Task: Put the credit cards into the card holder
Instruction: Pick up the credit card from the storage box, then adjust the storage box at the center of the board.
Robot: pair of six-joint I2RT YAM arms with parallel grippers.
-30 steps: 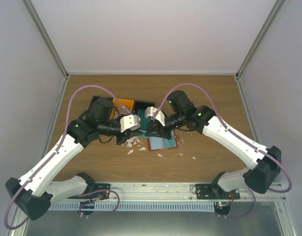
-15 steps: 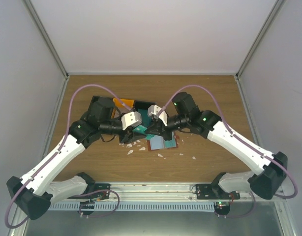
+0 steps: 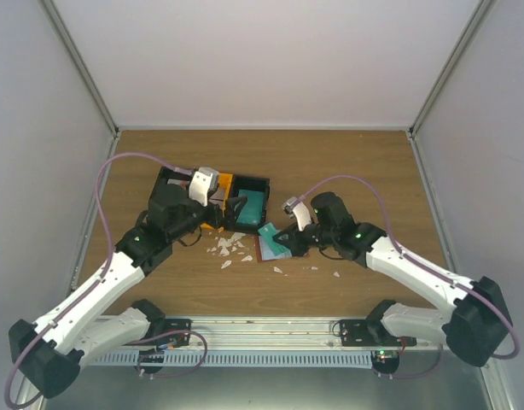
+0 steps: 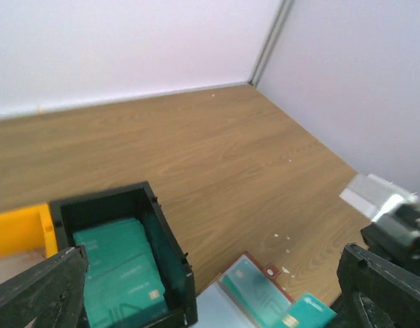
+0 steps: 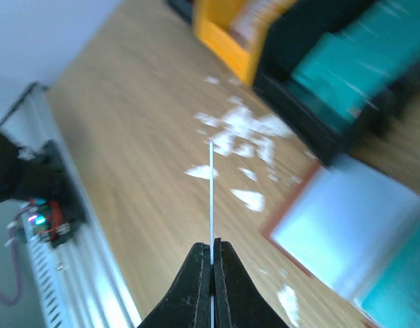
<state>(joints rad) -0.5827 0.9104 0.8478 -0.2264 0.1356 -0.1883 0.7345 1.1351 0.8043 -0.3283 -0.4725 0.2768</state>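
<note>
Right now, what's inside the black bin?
Teal credit cards lie overlapping in the black bin. The top ones cover whatever lies beneath them.

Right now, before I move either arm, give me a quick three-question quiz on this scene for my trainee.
1. True or false: the left gripper is shut.
2. Pick one: the right gripper holds A) a card, B) a white scrap, C) nothing.
3. Fill in: the teal stack lies in the ____ bin.
Key: 1 false, its jaws stand wide open. 2 A, seen edge-on between shut jaws. 3 black.
</note>
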